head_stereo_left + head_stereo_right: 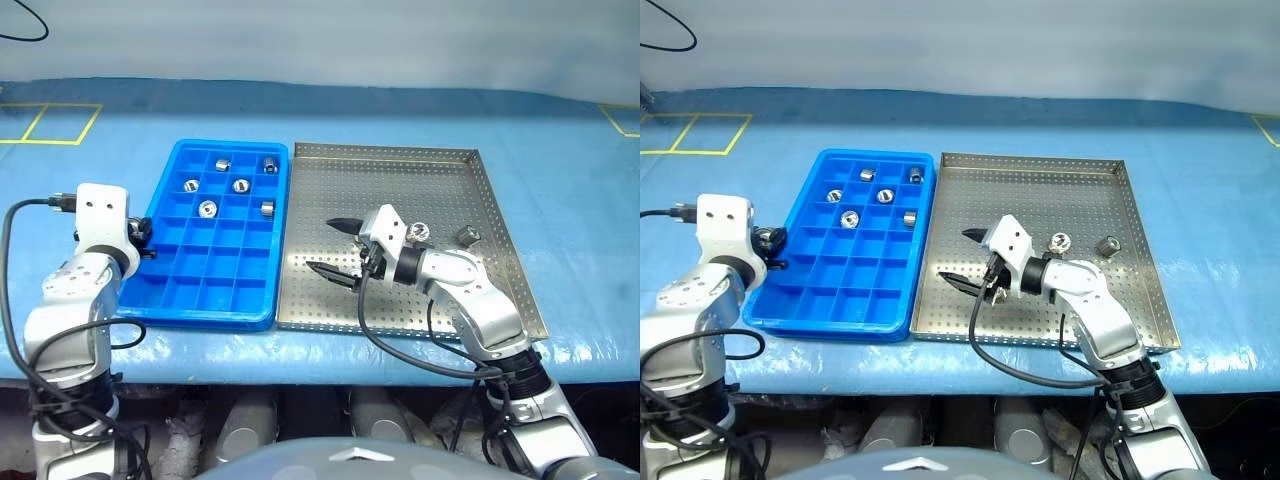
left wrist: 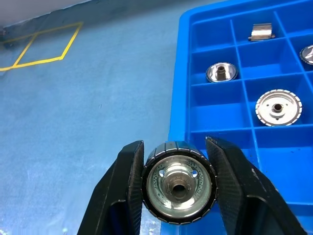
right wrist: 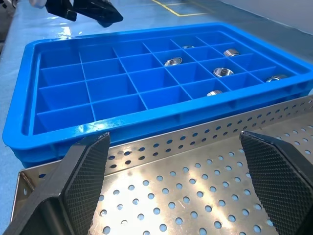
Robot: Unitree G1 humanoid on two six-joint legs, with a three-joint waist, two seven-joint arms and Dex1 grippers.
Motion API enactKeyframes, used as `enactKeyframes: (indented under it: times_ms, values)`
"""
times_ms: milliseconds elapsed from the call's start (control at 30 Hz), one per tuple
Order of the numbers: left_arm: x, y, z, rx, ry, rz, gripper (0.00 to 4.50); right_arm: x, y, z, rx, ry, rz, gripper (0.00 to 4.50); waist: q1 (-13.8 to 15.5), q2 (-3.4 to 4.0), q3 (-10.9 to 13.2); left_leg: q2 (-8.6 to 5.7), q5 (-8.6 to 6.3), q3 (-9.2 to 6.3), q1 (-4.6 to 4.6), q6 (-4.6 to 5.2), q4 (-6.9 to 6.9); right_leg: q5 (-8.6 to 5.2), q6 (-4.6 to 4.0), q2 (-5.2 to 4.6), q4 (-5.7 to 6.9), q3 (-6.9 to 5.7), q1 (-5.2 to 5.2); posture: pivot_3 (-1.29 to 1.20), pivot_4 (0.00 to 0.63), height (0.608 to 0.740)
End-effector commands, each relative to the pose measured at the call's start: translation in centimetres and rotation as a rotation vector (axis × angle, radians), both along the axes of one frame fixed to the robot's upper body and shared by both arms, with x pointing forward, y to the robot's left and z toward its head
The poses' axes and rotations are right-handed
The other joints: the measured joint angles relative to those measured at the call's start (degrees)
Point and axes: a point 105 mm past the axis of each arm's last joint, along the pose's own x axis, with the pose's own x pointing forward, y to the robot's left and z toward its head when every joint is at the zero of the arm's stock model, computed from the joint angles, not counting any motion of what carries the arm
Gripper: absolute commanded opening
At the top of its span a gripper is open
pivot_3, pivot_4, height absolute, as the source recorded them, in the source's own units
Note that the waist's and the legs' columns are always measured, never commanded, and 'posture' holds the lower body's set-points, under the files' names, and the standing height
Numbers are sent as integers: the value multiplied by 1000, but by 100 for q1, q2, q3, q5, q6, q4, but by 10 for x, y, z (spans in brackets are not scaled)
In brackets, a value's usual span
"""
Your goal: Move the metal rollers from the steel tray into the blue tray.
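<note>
Left gripper point(image 2: 177, 188): a metal roller point(image 2: 178, 182) was pinched, held beside the blue tray point(image 1: 160, 296).
Right gripper point(image 1: 336, 247): spread wide, empty, over the steel tray point(image 1: 450, 168).
Rollers point(image 1: 467, 236): two left in steel tray.

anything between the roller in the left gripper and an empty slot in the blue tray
Nothing visible. The left gripper holds a metal roller just outside the blue tray, beside its left rim. Only that low rim lies between it and the empty compartments nearest it.
</note>
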Motion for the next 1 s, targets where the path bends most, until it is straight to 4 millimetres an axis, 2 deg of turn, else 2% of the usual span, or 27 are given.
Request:
enactKeyframes:
  times_ms: [33, 233, 467, 700, 767, 867, 933, 1000]
  values:
    - [8, -3, 13, 12, -70, -4, 1688, -1, 0, 10, 20, -36, 11, 4500, -1, -1, 0, 0, 2, -2, 0, -3, 0, 0, -1, 0, 1, -3, 0, -64, 150, 740]
    - [23, -19, 6, -8, -58, -59, 1688, -2, 0, 11, 18, -41, 2, 4500, -8, -1, 0, 0, 9, -6, 0, -15, -1, 1, -5, 2, 2, -6, 1, -78, 150, 740]
    - [23, -20, 1, 10, -40, -78, 1688, -1, -4, 12, 18, -47, -18, 4500, -42, -1, 0, 2, 12, -6, -3, -20, -3, 1, -6, 3, 2, -5, -4, -88, 150, 740]
    - [19, -11, 5, 23, -61, -44, 3973, 1, -4, 12, 18, -50, -26, 4500, -42, -1, 0, 2, 10, -7, -3, -17, -2, 1, -7, 3, 2, -7, -2, -77, 150, 740]
    - [18, -9, 7, 23, -73, -30, 4447, 1, -4, 13, 19, -52, -25, 4500, -36, -1, 0, 2, 10, -9, -3, -17, -2, 1, -7, 3, 2, -8, -1, -77, 150, 740]
    - [21, -16, 14, -3, -117, -43, 4447, 2, -3, 14, 20, -57, -24, 4500, -33, -1, 0, 2, 11, -9, -3, -18, -3, 1, -7, 2, 2, -8, -1, -73, 150, 740]
    - [26, -34, 24, -30, -171, -121, 4447, 3, -5, 15, 19, -63, -31, 4500, -20, -2, 0, 1, 11, -9, -3, -18, -2, 1, -7, 2, 1, -8, -1, -85, 150, 740]
    - [31, -65, 32, -66, -216, -264, 4447, 3, -9, 17, 14, -72, -46, 4500, -3, -4, -1, 1, 11, -11, -5, -19, -1, 1, -7, 0, 0, -11, 0, -93, 150, 740]
